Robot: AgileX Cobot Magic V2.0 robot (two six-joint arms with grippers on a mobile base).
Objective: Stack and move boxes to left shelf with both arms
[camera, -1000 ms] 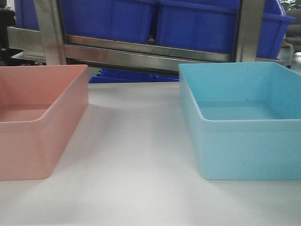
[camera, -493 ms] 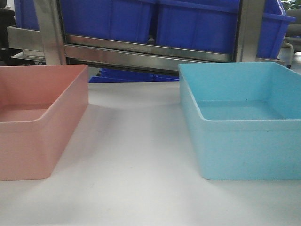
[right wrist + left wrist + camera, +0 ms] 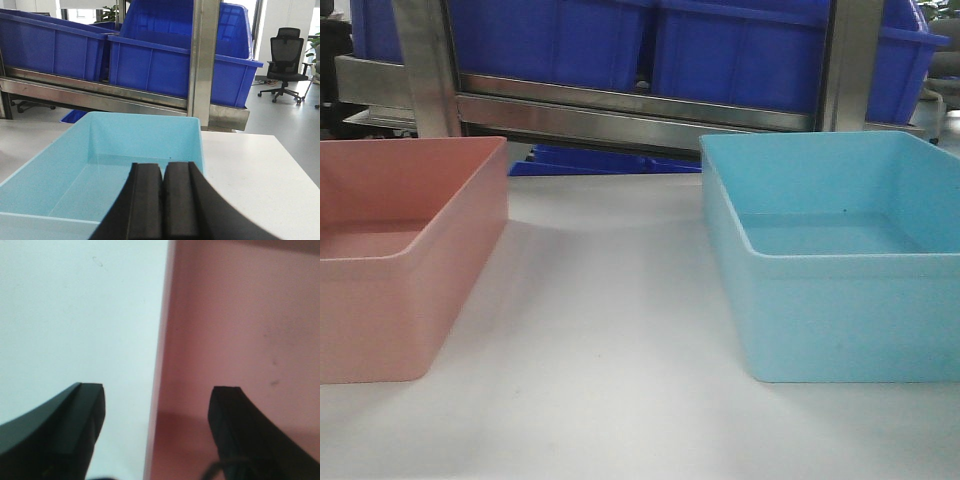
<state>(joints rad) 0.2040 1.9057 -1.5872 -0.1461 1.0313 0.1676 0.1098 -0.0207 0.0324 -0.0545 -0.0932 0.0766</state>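
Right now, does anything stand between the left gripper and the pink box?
Nothing visible does. The left gripper is open over the pink box: its side wall lies between the fingers, one over the table, one over the inside.

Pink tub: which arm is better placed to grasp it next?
Left. The left gripper is open, one finger over the white table, one over the pink tub, its wall between them. The right gripper is shut over the light blue tub, gripping nothing.
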